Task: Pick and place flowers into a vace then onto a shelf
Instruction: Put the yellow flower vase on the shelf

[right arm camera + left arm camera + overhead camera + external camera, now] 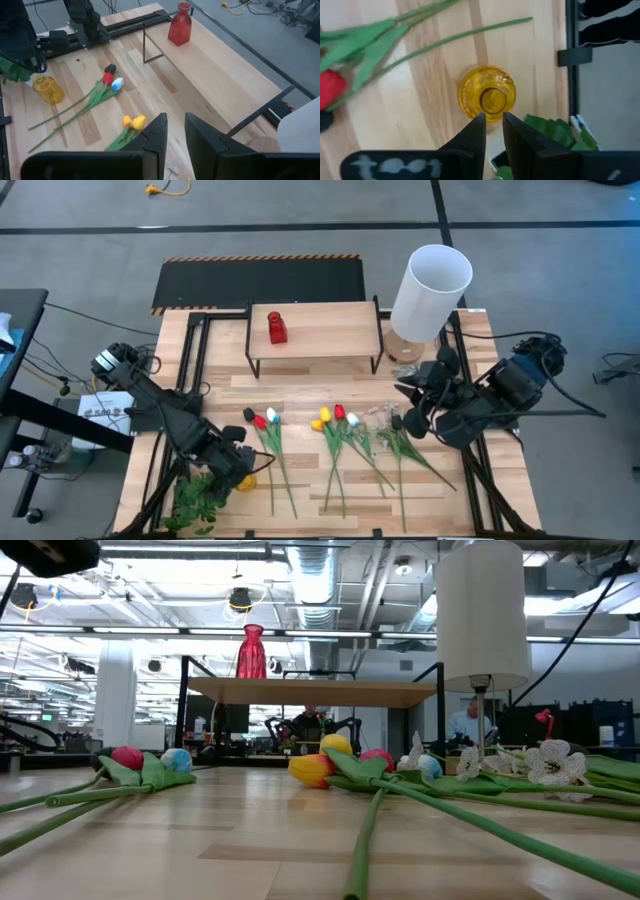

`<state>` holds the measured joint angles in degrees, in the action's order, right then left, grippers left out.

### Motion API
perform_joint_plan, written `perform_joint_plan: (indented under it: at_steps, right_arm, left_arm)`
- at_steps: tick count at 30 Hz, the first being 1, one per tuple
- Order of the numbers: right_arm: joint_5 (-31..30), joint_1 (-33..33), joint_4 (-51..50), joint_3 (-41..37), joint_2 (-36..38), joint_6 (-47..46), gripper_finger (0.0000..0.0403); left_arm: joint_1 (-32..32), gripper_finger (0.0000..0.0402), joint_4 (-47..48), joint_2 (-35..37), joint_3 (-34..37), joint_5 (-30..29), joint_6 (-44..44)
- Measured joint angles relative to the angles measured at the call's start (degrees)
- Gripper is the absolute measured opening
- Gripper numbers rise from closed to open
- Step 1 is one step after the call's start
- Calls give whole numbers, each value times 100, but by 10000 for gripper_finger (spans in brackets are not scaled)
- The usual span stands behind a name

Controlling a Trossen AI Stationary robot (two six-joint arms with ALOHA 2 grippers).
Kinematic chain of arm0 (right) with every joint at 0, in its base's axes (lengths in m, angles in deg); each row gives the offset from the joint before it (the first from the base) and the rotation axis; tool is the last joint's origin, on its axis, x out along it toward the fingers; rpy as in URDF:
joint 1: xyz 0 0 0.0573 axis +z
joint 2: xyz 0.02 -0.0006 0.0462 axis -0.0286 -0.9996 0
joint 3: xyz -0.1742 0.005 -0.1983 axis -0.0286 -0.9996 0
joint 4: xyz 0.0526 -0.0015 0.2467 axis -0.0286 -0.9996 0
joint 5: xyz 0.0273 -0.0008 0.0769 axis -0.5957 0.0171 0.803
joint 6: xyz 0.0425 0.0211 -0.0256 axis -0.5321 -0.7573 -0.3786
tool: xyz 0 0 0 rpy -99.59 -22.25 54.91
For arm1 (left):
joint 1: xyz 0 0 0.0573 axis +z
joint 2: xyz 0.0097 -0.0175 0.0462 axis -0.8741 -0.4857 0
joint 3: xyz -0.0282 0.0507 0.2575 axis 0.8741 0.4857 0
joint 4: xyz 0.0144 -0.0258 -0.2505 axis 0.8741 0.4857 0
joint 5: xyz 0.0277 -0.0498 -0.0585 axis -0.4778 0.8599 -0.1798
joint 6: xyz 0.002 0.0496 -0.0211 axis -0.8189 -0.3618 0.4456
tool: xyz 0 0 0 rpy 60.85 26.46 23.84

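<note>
Yellow vase (pixel 487 93): glass, standing upright near the table's front-left corner, mouth up and empty — no stem is in it yet.
Left gripper (pixel 493 120): poised straight above the yellow vase at its rim, fingers drawn nearly together with a narrow gap; nothing sits between them. Whether they touch the glass, I cannot tell.
Likely reason: the vase has to be held or steadied before flowers can go in, so this arm looks to be lining up on it.
Right gripper (pixel 175 130): raised over the right side of the table, fingers close together and holding nothing, facing across toward the flowers — waiting.
Flowers (pixel 340 430): lying flat mid-table in loose bunches, stems toward the front edge; a red-white-dark group (pixel 262 419) lies nearest the yellow vase, a red and yellow group beside it, white blossoms (pixel 385 416) further right.
Shelf (pixel 320 328): at the back, well apart from the flowers, carrying a red vase (pixel 277 328) on its left end.
In the way: a leafy sprig (pixel 200 498) just beside the yellow vase; crossed stems may drag neighbours when one is lifted.
Around: a white lamp (pixel 430 290) right of the shelf; a black panel (pixel 260 280) behind.
</note>
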<state>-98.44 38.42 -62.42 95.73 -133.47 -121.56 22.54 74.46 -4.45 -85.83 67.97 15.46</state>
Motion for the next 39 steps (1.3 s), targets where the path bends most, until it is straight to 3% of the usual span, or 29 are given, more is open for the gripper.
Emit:
perform_joint_plan:
  at_steps: [6, 15, 20, 32, 39]
  right_arm:
    - [-1, 0, 1, 0, -1, 88, 61]
    - [-2, 2, 1, 0, -1, 158, 61]
    - [-5, 4, 1, 0, -1, 233, 61]
    - [-8, 4, 1, 0, 1, 232, 61]
    - [-3, 4, 1, 0, 1, 233, 61]
  left_arm:
    - [85, 72, -13, -3, 0, 193, 82]
    - [146, 178, -134, -229, 70, 76, 78]
    - [183, 210, -133, -416, 70, 104, 17]
    - [189, 211, -102, -1091, 57, 259, -152]
    - [180, 142, -134, -1069, 58, 293, -224]
